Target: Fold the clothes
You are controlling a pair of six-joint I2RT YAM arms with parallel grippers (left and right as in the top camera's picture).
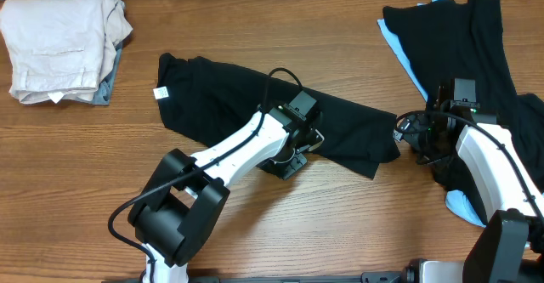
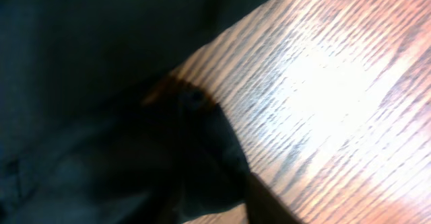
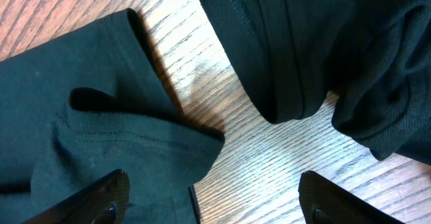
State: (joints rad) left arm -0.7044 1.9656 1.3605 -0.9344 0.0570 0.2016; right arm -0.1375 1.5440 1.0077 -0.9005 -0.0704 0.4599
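Note:
A black garment (image 1: 221, 96) lies spread across the middle of the table, with a white tag at its left end. My left gripper (image 1: 293, 154) sits at its lower edge. The left wrist view is blurred, with dark cloth (image 2: 81, 62) bunched in the jaws and only one finger showing, and the gripper is still closing on the cloth. My right gripper (image 1: 406, 134) is wide open at the garment's right end. In the right wrist view its fingers (image 3: 215, 204) straddle the sleeve edge (image 3: 101, 116) and bare wood.
A pile of black clothes (image 1: 476, 45) with a light blue piece (image 1: 399, 45) lies at the right, and part of it shows in the right wrist view (image 3: 323, 42). A folded beige stack (image 1: 59, 45) sits at the back left.

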